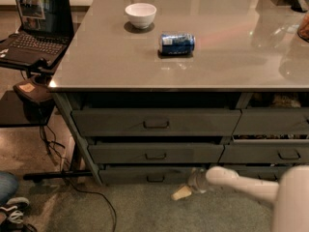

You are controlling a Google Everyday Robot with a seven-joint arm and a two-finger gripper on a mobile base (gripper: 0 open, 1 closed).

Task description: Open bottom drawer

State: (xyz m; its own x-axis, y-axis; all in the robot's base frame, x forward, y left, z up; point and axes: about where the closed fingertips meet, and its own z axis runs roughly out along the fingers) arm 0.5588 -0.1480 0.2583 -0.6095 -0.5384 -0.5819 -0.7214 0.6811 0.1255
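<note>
The bottom drawer (130,175) is the slim dark grey front at the foot of the wide left stack, with a small dark loop handle (155,178) at its centre. My gripper (181,193) hangs low over the carpet, just in front of the drawer's right end, right of and slightly below the handle. It touches nothing that I can see. My white arm (241,185) reaches in from the lower right.
Two taller drawers (154,122) sit above it, and a narrower stack (273,122) stands at the right. The grey tabletop (96,57) holds a white bowl (140,14) and a blue can (176,43). A laptop (34,28) on a stand, floor cables (96,197) and a shoe (12,209) are at the left.
</note>
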